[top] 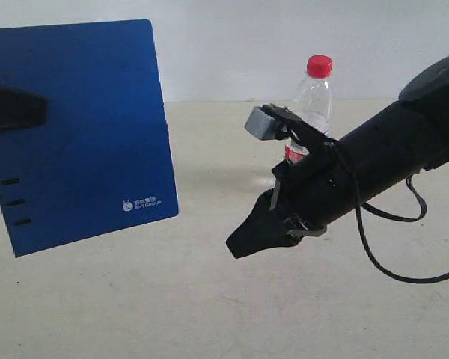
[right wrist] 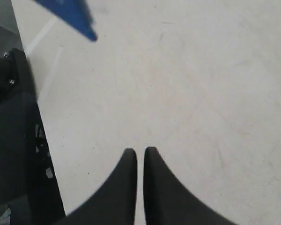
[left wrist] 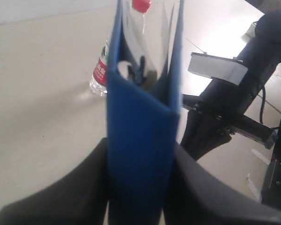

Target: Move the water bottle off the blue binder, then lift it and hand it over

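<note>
The left gripper (left wrist: 140, 183) has its fingers (left wrist: 79, 192) clenched on the blue binder (top: 78, 134), pinching it at the spine side where the slots are. The binder hangs clear of the worktop (top: 209, 307), cover facing outward and slightly tilted. That pose looks like a presentation for the handover rather than a carry. The water bottle (top: 312, 101) stands upright on the worktop, well apart from the binder and partly behind the right arm, so the clearing step appears done. The right gripper (right wrist: 140, 157) points down at bare worktop between bottle and binder. Its fingers (right wrist: 124, 187) are drawn together to a thin slit and grasp nothing, and the arm is still moving, probably so the raised binder has free space.
</note>
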Controlling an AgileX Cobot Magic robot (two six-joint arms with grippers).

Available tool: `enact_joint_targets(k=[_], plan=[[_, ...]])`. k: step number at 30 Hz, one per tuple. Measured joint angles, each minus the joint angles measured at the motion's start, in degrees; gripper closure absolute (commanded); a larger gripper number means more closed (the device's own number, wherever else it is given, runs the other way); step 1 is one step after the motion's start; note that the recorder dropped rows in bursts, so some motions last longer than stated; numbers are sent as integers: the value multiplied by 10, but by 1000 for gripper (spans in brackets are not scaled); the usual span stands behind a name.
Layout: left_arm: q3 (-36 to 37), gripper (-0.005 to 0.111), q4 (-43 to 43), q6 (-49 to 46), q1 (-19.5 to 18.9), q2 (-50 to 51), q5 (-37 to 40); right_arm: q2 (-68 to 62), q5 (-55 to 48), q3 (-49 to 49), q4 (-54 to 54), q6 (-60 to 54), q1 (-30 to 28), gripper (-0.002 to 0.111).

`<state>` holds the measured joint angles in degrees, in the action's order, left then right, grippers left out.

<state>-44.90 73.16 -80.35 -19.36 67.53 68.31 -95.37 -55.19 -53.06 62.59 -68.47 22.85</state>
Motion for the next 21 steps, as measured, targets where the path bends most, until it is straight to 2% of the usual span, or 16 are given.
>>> enact_joint_targets(k=[5, 10, 16, 21], plan=[[53, 102, -4, 30, 0, -122, -30, 97, 15, 0, -9, 20, 0, 109], [76, 102, -5, 49, 28, -152, -49, 216, 32, 6, -105, 110, 0, 109], [79, 102, 8, 62, 120, -144, -56, 360, 49, 99, -322, 310, 0, 109], [63, 102, 21, 62, 184, -144, -119, 449, 40, 208, -354, 380, 0, 109]])
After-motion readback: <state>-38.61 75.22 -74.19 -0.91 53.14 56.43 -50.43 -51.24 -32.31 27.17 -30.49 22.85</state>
